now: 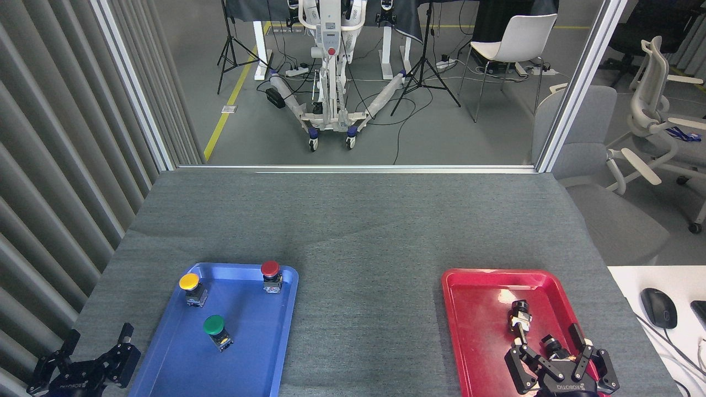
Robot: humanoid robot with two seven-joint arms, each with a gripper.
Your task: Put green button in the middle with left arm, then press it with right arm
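Grey felt covers the worktop (358, 220), which fills the lower two thirds of the frame; behind it, past a framed opening, a lab floor holds a white wheeled stand (330, 71), tripods and a white chair (515, 38).

At lower left lies the blue tray (165, 364). Three push buttons stand in it, well apart from one another: the yellow button (191, 288) near its upper left corner, the red button (271, 275) at its upper right corner, and the green button (216, 331) near the tray's centre, upright on its small dark body. The middle (367, 325), the bare felt strip between the two trays, carries nothing.

The left tool (91, 358) sits at the bottom left corner of the frame, just beside the blue tray's left edge and apart from the green button; its black fingers are spread and grasp nothing.

At lower right lies the red tray (474, 331). The right tool (557, 358) hovers over the tray's lower right part, fingers splayed and released. Just above it in the frame, a small dark and white cylindrical part (519, 317) lies in the tray, near the fingertips; whether they touch it cannot be told.

A black mouse (658, 307) rests on a white desk at the right edge.
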